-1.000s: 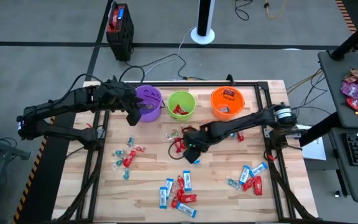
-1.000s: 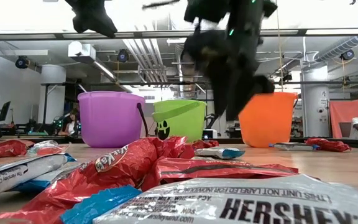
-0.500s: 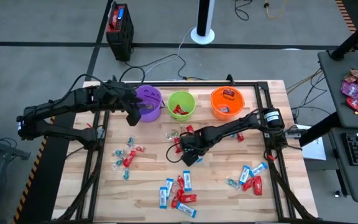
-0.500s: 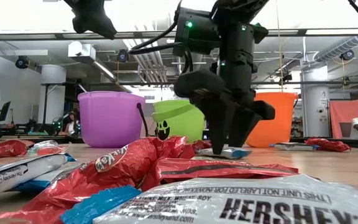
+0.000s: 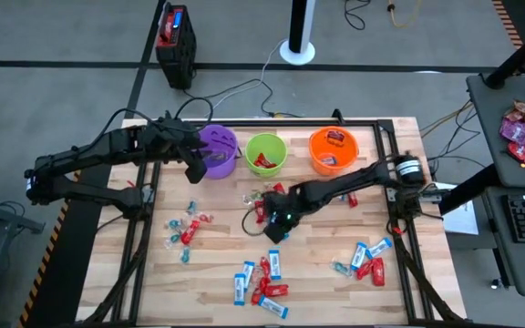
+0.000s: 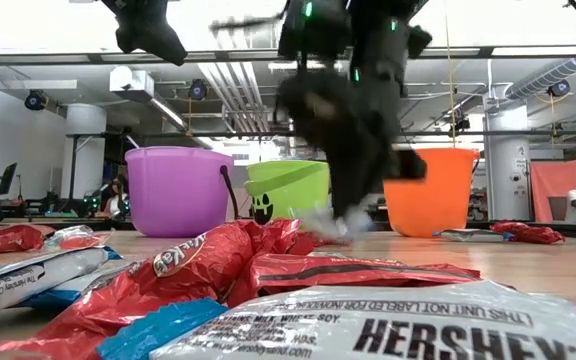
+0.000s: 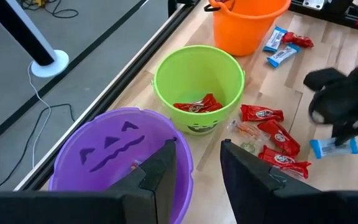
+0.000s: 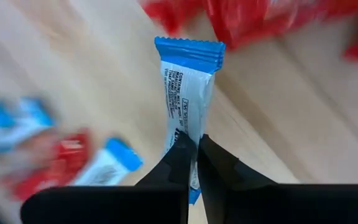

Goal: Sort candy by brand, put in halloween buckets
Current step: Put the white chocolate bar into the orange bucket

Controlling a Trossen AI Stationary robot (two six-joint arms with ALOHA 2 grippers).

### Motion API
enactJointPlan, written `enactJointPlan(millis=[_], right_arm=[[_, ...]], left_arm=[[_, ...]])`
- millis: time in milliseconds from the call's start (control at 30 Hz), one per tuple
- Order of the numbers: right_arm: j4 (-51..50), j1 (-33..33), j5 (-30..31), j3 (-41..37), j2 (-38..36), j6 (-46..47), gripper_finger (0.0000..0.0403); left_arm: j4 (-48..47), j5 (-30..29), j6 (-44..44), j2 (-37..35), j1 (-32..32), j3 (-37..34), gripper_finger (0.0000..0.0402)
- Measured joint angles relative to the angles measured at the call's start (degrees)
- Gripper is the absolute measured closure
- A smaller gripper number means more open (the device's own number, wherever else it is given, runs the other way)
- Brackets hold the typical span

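Three halloween buckets stand in a row at the table's far side: purple, lime green with red candy in it, and orange. Candy in red, blue-and-white and clear wrappers lies in loose groups on the wood. My right gripper is at mid-table, shut on a blue-and-white candy bar. My left gripper hovers open over the purple bucket's near rim, with nothing between its fingers. My right gripper pinches the blue-and-white bar between its two fingertips, on the half nearer the wrist. The fingers slant down from the table's right side. The bar sticks out past the fingertips in line with them, low over the wood. Whether it is clear of the table I cannot tell.
Red wrappers lie just beside my right gripper, toward the green bucket. A dark metal frame rims the table. A black case stands on the floor beyond the far edge. A side desk with red-pink bags is at the right.
My right gripper has dipped to the wood with its fingers on either side of the blue-and-white bar, then shut on it. The bar has shifted a little with the gripper.
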Motion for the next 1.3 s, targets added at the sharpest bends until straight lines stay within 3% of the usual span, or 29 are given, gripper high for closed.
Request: enactJointPlan(millis=[200, 333, 433, 567, 800, 933, 1067, 1300], right_arm=[[-1.6, -5.1, 3.7, 0.2, -12.9, -1.3, 0.0391], [-2.9, -13.7, 9.3, 1.1, -21.2, -5.5, 0.0391], [-5.8, -21.9, 10.0, 3.5, -24.0, -11.9, 0.0391], [-16.4, -31.9, 8.9, 10.2, -23.2, -20.6, 0.0391], [-54.6, -40.3, 10.1, 22.5, -13.1, -26.5, 0.0391], [-49.6, -41.2, 9.0, 22.2, -12.2, -32.2, 0.0391], [-52.9, -42.9, 11.8, 22.6, -10.5, -33.6, 0.0391], [-49.9, -44.6, 12.1, 20.8, -9.9, -39.6, 0.0390]], left_arm=[[0.0, -0.2, 2.4, 0.0, 0.1, 0.0, 0.0293], [0.0, -0.2, 3.7, 0.0, 0.9, 0.0, 0.0293], [0.0, -0.2, 3.8, 0.1, 2.3, 0.0, 0.0293], [0.0, -0.2, 4.0, 0.9, 5.2, 0.0, 0.0296], [-3.3, 0.0, -0.6, 3.1, 8.7, 0.0, 0.0314], [-3.8, 0.0, -2.1, 4.4, 8.8, 0.0, 0.0321], [-4.3, 0.0, -6.0, 5.5, 8.8, 0.0, 0.0323], [-4.3, 0.0, -6.8, 8.0, 9.5, 0.0, 0.0323]])
